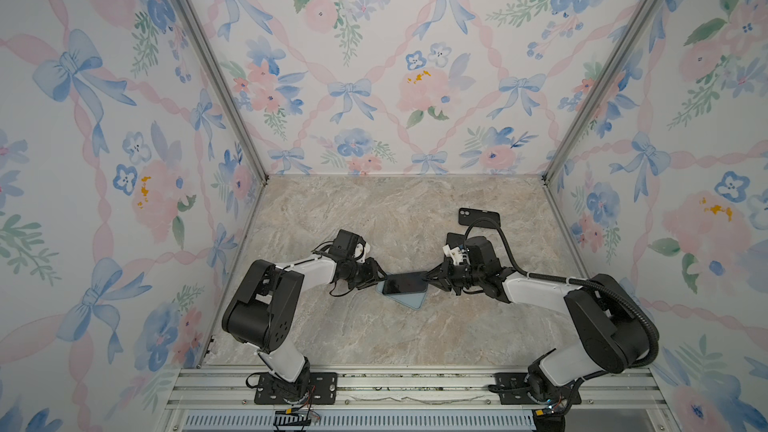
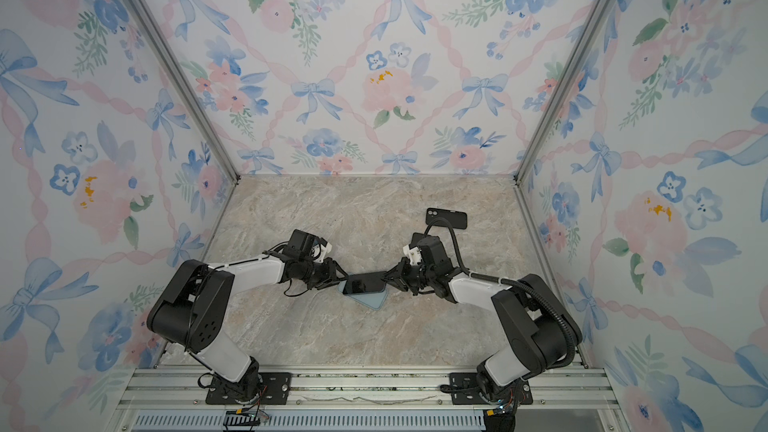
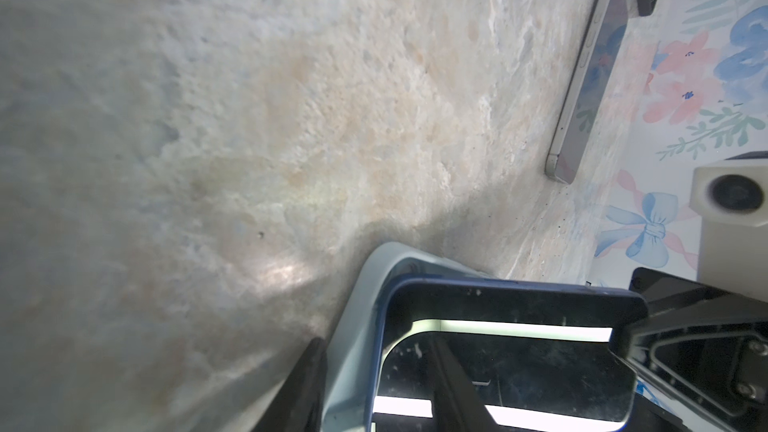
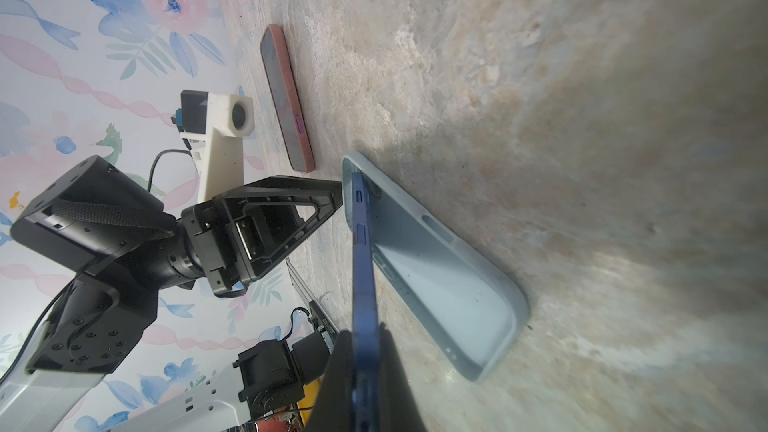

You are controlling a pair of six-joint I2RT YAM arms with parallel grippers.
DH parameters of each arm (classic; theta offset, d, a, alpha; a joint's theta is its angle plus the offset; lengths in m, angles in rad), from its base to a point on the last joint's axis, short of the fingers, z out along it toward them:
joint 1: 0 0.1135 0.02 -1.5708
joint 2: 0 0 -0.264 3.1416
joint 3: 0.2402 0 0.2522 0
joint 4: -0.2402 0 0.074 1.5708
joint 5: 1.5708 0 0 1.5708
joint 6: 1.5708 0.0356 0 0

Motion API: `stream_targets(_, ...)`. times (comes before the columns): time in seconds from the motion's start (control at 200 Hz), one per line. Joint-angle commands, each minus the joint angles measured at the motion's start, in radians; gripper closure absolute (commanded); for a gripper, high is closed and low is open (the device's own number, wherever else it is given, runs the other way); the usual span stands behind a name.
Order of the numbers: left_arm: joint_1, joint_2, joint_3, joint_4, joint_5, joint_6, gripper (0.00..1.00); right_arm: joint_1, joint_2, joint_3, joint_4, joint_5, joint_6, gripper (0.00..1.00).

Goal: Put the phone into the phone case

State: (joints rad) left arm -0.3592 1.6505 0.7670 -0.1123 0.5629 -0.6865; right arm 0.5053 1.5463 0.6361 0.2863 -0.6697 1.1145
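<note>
Phone case [image 1: 409,302]: light blue, lying open side up near the middle of the worktop [image 1: 374,218].
Phone [image 1: 405,283]: blue, screen up, tilted over the phone case. Its 9 o'clock end is inside the rim and its 3 o'clock end is raised above it, so it is not seated.
Right pincer [image 1: 430,278]: clamped on the phone's 3 o'clock end.
Left pincer [image 1: 380,279]: at the 9 o'clock end, with one finger [image 3: 311,380] outside the case wall and the other over the screen. I cannot tell whether they squeeze.
Pink case [image 4: 286,97]: holds another phone and lies beyond the left pincer.
Black case [image 1: 478,217]: at 1 o'clock, well apart; I cannot tell what is in it.
</note>
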Motion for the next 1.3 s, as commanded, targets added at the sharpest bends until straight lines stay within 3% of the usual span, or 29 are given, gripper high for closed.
stream_targets(0.0, 0.005, -0.004, -0.021, 0.016, 0.039, -0.01, 0.59, -0.015, 0.018, 0.0, -0.006, 0.01, -0.037, 1.0)
stream_targets(0.665, -0.017, -0.027, -0.066, 0.047, 0.037, -0.029, 0.61, 0.011, 0.103, 0.021, -0.013, 0.001, -0.097, 1.0)
stream_targets(0.96, -0.017, -0.033, -0.066, 0.046, 0.037, -0.028, 0.64, -0.013, 0.153, 0.054, -0.164, -0.013, -0.222, 1.0)
stream_targets(1.295, -0.023, -0.034, -0.056, 0.047, 0.042, -0.037, 0.67, -0.002, 0.21, 0.054, -0.16, -0.001, -0.233, 0.99)
